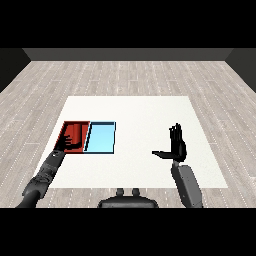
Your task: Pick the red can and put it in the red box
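in the head view the white table [145, 145] fills the middle of the floor, and two trays lie side by side toward its nine o'clock edge, touching along one long side. the red tray [68, 126] is the outer one, at nine o'clock from the light blue tray [101, 137]. the left hand [69, 143] comes in from the seven o'clock corner on its grey forearm and sits over the near end of the red tray, its dark fingers open beside the red can [76, 133]. the can stands inside the red tray, at about two o'clock from the palm, its red body hard to separate from the tray's red floor; whether its base rests on the tray or is just above it cannot be told. the right hand [176, 145] is well apart from both trays, out at three o'clock over bare table, raised on its forearm from the five o'clock corner. its fingers point up toward twelve o'clock, straight and held close together, while the thumb sticks out sideways toward nine o'clock. it touches nothing and holds nothing. the light blue tray has nothing inside it.
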Robot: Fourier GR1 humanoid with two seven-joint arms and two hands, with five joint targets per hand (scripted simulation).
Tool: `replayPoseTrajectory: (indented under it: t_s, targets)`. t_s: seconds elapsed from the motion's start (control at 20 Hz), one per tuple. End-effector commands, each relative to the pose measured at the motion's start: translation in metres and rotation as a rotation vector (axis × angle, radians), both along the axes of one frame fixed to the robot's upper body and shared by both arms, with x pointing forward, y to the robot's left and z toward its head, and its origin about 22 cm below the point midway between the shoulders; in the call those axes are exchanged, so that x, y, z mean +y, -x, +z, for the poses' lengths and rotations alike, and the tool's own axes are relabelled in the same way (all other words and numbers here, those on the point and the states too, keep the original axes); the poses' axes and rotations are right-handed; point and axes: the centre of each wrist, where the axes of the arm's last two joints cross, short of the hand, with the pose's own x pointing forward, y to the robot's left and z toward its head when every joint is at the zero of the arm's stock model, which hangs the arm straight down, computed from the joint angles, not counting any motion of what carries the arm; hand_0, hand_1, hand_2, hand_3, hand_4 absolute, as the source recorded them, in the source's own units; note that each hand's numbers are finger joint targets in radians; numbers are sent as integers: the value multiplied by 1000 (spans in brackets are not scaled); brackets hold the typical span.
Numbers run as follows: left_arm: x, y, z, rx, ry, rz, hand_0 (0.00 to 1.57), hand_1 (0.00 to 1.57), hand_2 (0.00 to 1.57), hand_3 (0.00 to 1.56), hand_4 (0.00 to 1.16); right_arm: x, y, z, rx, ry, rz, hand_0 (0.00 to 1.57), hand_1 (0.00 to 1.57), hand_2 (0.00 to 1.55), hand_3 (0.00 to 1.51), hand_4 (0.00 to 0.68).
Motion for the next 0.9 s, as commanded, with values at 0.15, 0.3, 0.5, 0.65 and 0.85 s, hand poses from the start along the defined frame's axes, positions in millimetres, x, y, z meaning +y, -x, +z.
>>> replayPoseTrajectory:
  t_s: [0.15,0.3,0.5,0.65,0.85]
  targets:
    - [10,-7,11,-111,56,85,0,0,0,0,0,-1,-3,-2,4,-12,16,0,0,0,0,0]
    - [-3,-40,48,-486,324,36,0,0,0,0,0,-2,-5,4,-31,0,32,0,0,0,0,0]
    - [-21,-50,57,-819,554,-124,0,0,0,0,0,7,-3,1,-28,-34,61,0,0,0,0,0]
    - [-67,-58,48,-1007,799,-194,0,0,0,0,0,-2,2,-6,-21,3,58,0,0,0,0,0]
    - [-103,-36,23,-1069,885,-365,0,0,0,0,0,-13,4,-16,-26,51,69,0,0,0,0,0]
